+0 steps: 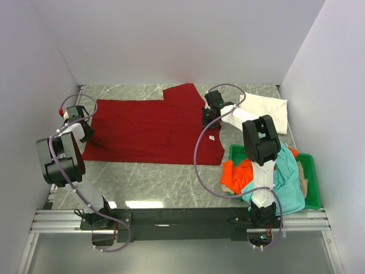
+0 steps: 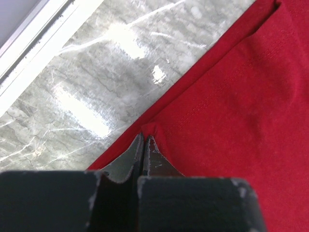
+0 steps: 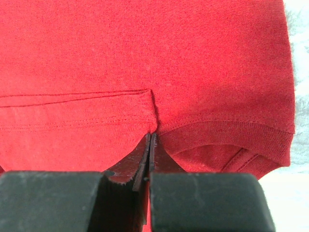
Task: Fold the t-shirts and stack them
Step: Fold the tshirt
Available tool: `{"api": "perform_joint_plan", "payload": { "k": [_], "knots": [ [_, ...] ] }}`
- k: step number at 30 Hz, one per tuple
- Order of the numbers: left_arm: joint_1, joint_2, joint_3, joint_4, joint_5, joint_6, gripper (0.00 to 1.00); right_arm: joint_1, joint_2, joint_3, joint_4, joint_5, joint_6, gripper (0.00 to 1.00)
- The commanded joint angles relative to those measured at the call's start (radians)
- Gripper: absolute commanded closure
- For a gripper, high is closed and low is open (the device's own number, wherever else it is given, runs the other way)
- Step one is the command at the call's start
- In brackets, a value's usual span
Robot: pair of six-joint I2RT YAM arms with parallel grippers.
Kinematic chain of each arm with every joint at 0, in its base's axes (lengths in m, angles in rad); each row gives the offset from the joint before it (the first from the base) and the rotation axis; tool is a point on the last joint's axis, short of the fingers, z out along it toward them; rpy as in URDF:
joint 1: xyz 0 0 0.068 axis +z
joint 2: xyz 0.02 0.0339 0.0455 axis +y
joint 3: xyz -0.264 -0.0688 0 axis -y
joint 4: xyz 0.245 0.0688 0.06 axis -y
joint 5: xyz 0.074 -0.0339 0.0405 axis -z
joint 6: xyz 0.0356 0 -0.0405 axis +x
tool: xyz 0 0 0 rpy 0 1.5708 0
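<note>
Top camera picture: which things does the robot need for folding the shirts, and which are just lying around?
For the job: dark red t-shirt, pinched by the left gripper and right gripper; white t-shirt; orange t-shirt; teal t-shirt.

Just lying about: green tray under the orange and teal ones; marble table.

tray (image 1: 312,173): green, near right | table (image 1: 154,181): grey marble | walls (image 1: 171,40): white

Lab rig booth — white walls (image 1: 171,40), marble tabletop (image 1: 149,181)
</note>
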Motion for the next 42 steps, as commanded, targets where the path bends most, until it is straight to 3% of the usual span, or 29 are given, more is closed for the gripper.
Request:
{"api": "perform_joint_plan", "payload": {
  "k": [1,14,17,18,21,24,26,27,30,33,40,42],
  "knots": [
    [0.01,-0.016,0.059,0.017,-0.035,-0.006,1.0,-0.005,-0.01,0.007,-0.048,0.053,-0.016,1.0],
    [0.01,0.064,0.113,0.037,-0.03,0.0,0.98,-0.005,-0.004,0.01,-0.051,0.05,-0.017,1.0],
    [0.007,0.053,0.115,0.049,-0.047,-0.003,0.75,-0.005,-0.003,0.011,-0.051,0.051,-0.017,1.0],
    [0.004,0.048,0.116,0.052,-0.053,-0.003,0.55,-0.007,-0.003,0.014,-0.052,0.051,-0.019,1.0],
    [-0.016,0.022,0.118,0.064,-0.082,-0.003,0.27,-0.005,-0.001,0.021,-0.055,0.05,-0.017,1.0],
    [-0.065,-0.007,0.116,0.064,-0.137,0.007,0.14,-0.005,-0.004,0.021,-0.054,0.05,-0.016,1.0],
    [-0.09,-0.039,0.112,0.067,-0.166,0.01,0.1,-0.007,-0.009,0.022,-0.052,0.047,-0.012,1.0],
    [-0.111,-0.051,0.104,0.067,-0.192,0.008,0.01,-0.007,-0.013,0.025,-0.054,0.047,-0.012,1.0],
    [-0.134,-0.117,0.073,0.078,-0.193,-0.001,0.01,-0.007,-0.032,0.033,-0.055,0.051,-0.012,0.97],
    [-0.146,-0.194,0.02,0.097,-0.145,-0.012,0.01,-0.005,-0.062,0.033,-0.057,0.056,-0.011,0.84],
    [-0.156,-0.263,-0.106,0.149,0.112,-0.033,0.0,-0.005,-0.142,0.033,-0.072,0.096,0.007,0.54],
    [-0.154,-0.257,-0.143,0.173,0.146,-0.047,0.0,-0.004,-0.19,0.002,-0.066,0.14,0.018,0.51]
  ]
}}
